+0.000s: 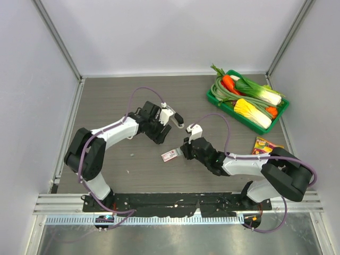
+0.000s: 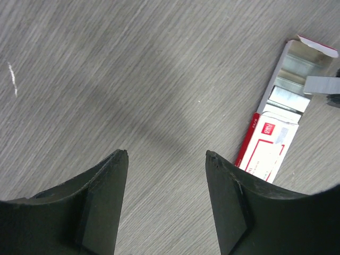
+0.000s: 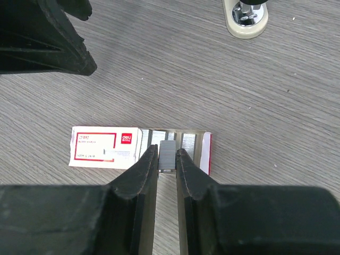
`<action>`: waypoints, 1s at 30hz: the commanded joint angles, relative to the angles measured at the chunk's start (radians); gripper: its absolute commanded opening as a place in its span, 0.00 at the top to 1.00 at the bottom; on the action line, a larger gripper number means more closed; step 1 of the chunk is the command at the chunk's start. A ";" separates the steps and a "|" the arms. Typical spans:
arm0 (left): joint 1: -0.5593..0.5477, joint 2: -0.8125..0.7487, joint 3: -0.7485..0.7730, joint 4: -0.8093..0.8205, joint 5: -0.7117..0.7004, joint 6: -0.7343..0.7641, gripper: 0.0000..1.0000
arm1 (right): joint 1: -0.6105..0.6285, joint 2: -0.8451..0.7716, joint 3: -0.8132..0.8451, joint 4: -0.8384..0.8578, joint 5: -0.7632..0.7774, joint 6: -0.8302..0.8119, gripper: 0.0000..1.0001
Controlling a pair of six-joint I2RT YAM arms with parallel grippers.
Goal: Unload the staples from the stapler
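Grey wood-grain table (image 1: 117, 90): carries everything here; both arms reach in from its near edge.
Left gripper (image 2: 166, 154): fingers spread wide with nothing between them, hanging over bare table just beside the staple box.
Staple box (image 3: 106, 146): red-and-white card sleeve lying flat, with its tray slid out and rows of bright staples showing in it.
Writing: "deli" in white on a red patch on the sleeve. The finer print beside it is too small to read.
Stapler (image 1: 179, 120): lies on the table just beyond the box, near the left wrist and apart from both sets of fingers. The right wrist view catches only a pale end with chromed metal at its upper edge.
Right gripper (image 3: 167, 150): fingers drawn almost together, pinching a short staple strip (image 2: 321, 85) right over the open tray.
Handling, stapler: likely light and rigid, with a smooth shell that could slip and a sprung hinge that could snap shut. The surest hold looks to be across the long sides near the middle, with the base pinned down.
Handling, strip: probably brittle, since such strips break if bent or squeezed hard, so a gentle pinch on the flat faces suits it.
Progress: a strip is already out and poised at the box. Whether more remain inside the stapler cannot be told.
Green basket (image 1: 220, 104): at the far right, holding leeks, carrots and other vegetables.
Packet (image 1: 264, 145): colourful, lying near the right arm, its print unreadable.
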 commanded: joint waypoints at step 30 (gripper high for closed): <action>0.005 -0.053 0.017 -0.027 0.061 -0.006 0.39 | 0.032 0.069 0.034 0.099 0.079 -0.059 0.99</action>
